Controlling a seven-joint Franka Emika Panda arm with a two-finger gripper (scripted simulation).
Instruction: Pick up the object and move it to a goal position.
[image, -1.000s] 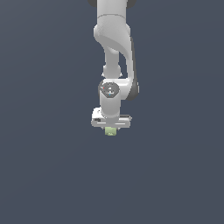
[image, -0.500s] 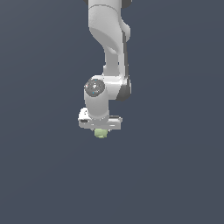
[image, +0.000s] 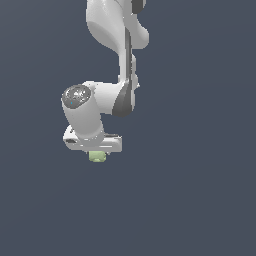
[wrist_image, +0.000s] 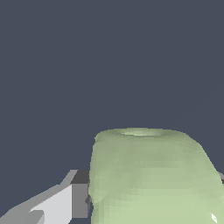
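gripping pale green rounded object in white gripper (image: 96, 154), finger (wrist_image: 65, 201) touching object side.

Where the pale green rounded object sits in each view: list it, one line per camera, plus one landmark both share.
Exterior view: the pale green rounded object peeks out just below the white gripper, left of centre and a little below mid-height.
Wrist view: the object fills the lower right of the picture, very close up.
Shared landmark: the gripper itself; one finger presses against the object's side in the wrist view.
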